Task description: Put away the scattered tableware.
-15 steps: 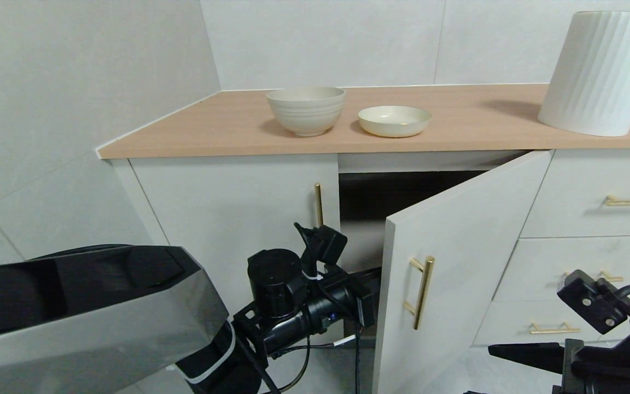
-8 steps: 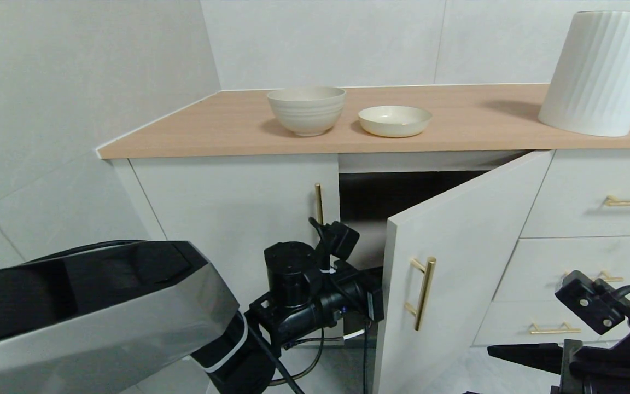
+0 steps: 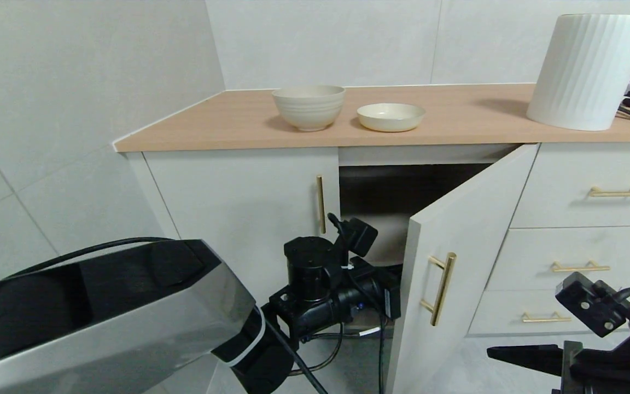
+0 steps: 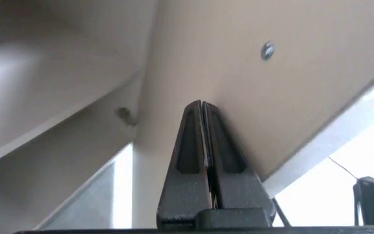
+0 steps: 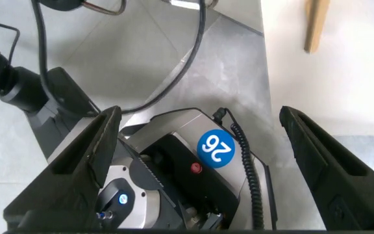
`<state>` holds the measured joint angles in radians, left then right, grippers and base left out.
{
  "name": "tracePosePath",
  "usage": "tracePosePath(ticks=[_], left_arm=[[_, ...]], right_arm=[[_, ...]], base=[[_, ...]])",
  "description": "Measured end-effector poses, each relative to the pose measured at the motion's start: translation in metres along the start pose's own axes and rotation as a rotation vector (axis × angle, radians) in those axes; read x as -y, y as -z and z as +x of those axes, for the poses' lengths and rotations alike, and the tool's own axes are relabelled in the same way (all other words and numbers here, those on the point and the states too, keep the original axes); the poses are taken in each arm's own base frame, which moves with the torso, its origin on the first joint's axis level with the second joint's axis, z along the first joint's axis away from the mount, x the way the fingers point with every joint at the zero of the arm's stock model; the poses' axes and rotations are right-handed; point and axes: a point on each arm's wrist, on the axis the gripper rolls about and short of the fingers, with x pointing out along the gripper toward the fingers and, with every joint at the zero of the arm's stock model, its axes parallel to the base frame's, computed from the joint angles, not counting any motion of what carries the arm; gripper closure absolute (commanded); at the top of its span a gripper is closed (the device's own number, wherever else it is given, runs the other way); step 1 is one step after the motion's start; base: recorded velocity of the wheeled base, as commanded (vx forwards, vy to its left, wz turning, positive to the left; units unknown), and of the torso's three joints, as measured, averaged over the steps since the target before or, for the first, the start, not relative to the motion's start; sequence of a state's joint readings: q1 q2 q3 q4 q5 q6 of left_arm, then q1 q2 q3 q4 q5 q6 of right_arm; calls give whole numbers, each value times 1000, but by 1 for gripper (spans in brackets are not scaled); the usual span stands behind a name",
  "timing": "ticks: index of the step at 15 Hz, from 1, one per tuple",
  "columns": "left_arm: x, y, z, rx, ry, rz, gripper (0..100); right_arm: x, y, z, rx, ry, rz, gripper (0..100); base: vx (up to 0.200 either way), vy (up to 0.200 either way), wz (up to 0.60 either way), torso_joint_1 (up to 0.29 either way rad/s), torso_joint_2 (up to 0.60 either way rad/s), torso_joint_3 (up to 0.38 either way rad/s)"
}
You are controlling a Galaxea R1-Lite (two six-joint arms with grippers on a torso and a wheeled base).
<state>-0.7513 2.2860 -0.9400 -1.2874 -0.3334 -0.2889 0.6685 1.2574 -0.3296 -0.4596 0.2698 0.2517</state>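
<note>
The left claw (image 4: 202, 107) has its two dark fingers (image 4: 188, 140) pressed flat together, the tip pointing at a pale beige panel (image 4: 239, 78); a round metal screw head (image 4: 267, 51) sits in that panel; a small fitting (image 4: 123, 115) shows at the shadowed corner beside it.

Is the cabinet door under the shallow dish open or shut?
Open. The cabinet door with the gold handle stands swung outward, and the dark cabinet interior shows beside it.
</note>
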Motion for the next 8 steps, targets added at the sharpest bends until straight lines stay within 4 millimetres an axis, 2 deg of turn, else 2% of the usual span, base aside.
tracePosePath(ticks=[5,8], left_arm=[[0,1,1,2,-1,1,100],[11,1,3,-3,21,4,100]], right_arm=[[-1,0,0,0,-4,-3,0],[-6,2,0,-9,-32,-18,0]], base=[[0,0,0,0,0,0],[0,0,0,0,0,0]])
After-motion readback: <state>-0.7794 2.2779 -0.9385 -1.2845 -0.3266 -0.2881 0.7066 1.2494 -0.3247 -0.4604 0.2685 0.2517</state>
